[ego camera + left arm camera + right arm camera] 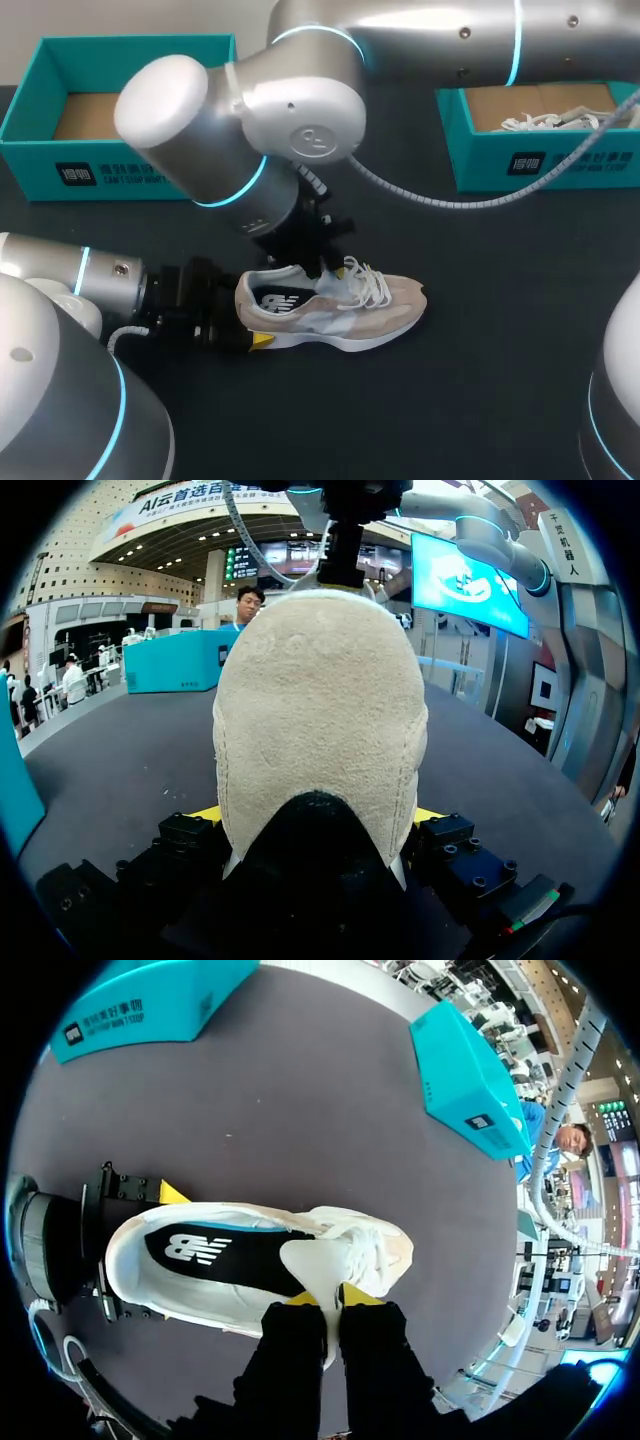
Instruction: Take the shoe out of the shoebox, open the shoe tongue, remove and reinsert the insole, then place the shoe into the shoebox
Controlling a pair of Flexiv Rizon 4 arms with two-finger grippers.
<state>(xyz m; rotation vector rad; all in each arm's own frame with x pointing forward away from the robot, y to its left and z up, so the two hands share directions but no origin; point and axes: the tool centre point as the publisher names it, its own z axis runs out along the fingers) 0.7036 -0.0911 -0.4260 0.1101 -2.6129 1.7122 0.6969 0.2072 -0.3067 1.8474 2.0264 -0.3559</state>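
A beige and white shoe [340, 310] lies on its sole on the dark table [480, 400], toe pointing right. My left gripper [250, 312] has the heel [320, 710] wedged between its fingers, a yellow tip pressed to each side. From above, my right gripper [335, 268] comes down at the shoe's opening. In the right wrist view its yellow tips [322, 1295] are pinched together on the white tongue [305, 1260], with the black insole [215, 1255] lying in the shoe ahead of them.
An open teal shoebox [120, 150] stands at the back left. A second teal box [540, 160] at the back right holds something white with laces [550, 120]. My right arm [300, 110] stretches across the back of the table above the shoe.
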